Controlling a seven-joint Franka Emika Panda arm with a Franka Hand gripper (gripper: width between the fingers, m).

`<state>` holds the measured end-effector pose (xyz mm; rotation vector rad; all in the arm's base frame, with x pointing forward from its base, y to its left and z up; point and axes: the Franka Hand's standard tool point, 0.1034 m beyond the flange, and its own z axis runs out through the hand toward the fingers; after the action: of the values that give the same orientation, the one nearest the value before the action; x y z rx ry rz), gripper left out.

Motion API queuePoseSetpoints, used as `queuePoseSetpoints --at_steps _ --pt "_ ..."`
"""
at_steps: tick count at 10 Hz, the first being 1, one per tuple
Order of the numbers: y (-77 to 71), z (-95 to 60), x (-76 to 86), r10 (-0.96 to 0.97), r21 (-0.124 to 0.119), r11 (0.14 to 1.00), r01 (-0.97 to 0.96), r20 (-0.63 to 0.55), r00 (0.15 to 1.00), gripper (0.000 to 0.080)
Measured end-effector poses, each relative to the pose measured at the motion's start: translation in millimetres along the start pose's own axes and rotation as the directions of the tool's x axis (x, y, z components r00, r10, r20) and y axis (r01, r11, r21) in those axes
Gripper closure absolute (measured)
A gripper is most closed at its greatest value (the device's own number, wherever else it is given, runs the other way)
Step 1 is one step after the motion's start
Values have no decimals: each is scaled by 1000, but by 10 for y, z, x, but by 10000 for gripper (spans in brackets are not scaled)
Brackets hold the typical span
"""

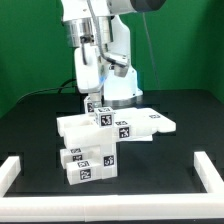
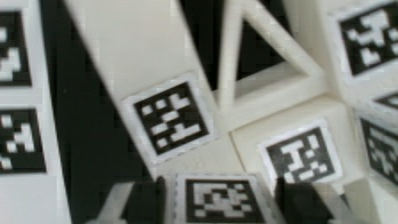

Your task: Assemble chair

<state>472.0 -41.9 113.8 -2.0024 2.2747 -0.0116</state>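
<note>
The end effector grips a tagged block atop the chair.

Chair parts and the arm crowd mid-frame; the black surface lies open left and right, inside the border rails.

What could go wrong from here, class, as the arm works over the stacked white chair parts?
1. The gripper is down on the chair parts; a sideways pull might shift the pile.
2. The upper slab overhangs the lower block, so pressing its free end could tip it.
3. The wrist view is blurred, so the tags may read poorly.
</note>
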Motion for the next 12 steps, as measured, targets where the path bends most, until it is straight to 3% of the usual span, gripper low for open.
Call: queuePoseSetpoints --at_steps 2,3,4,5,8,11,12 --pt "3 6 2 -7 -1 1000 7 -1 1000 511" --pt "5 9 4 -11 -2 1000 11 -2 1000 299" --pt "9 10 6 -79 -5 997 79 -1 997 299" --pt "19 7 17 -221 -18 975 221 12 975 180" --pt "37 1 32 -603 -18 797 604 40 797 151" --pt "39 5 36 -742 -12 670 743 42 669 151" --pt "19 -4 48 -846 -20 532 846 34 533 151"
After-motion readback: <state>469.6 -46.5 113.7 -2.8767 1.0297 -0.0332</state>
